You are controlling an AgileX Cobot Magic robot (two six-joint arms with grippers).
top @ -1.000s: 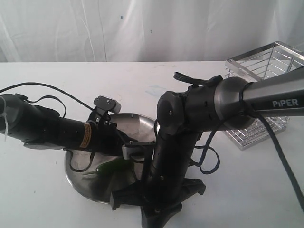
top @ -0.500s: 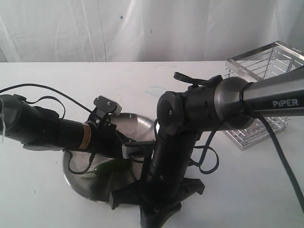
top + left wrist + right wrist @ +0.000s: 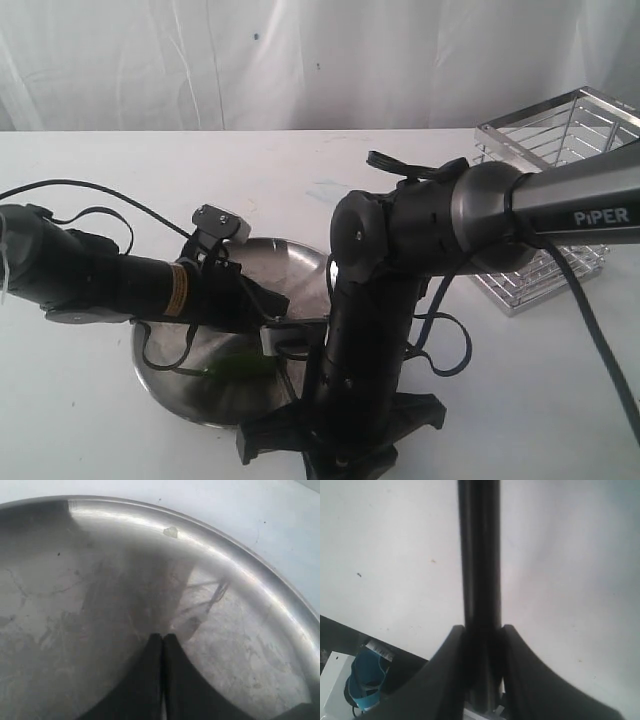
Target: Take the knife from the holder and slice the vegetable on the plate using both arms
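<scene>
The round steel plate (image 3: 190, 392) lies on the white table under both arms. A patch of the green vegetable (image 3: 240, 366) shows on it between the arms; most of it is hidden. My left gripper (image 3: 163, 636) hangs low over the bare plate (image 3: 240, 565), shut with nothing between its fingers. My right gripper (image 3: 483, 627) is shut on the black knife (image 3: 480, 555), which runs straight out from the jaws. In the exterior view the right arm (image 3: 365, 330) points down at the plate's near edge and hides the knife. The chrome wire holder (image 3: 560, 140) stands at the back right.
A white curtain closes off the back of the table. Cables loop around both arms over the plate. The right arm's grey forearm (image 3: 580, 205) crosses in front of the holder.
The left arm has sunk slightly and shifted slightly left. The right arm's lower end has shifted slightly right. Less of the vegetable shows.
</scene>
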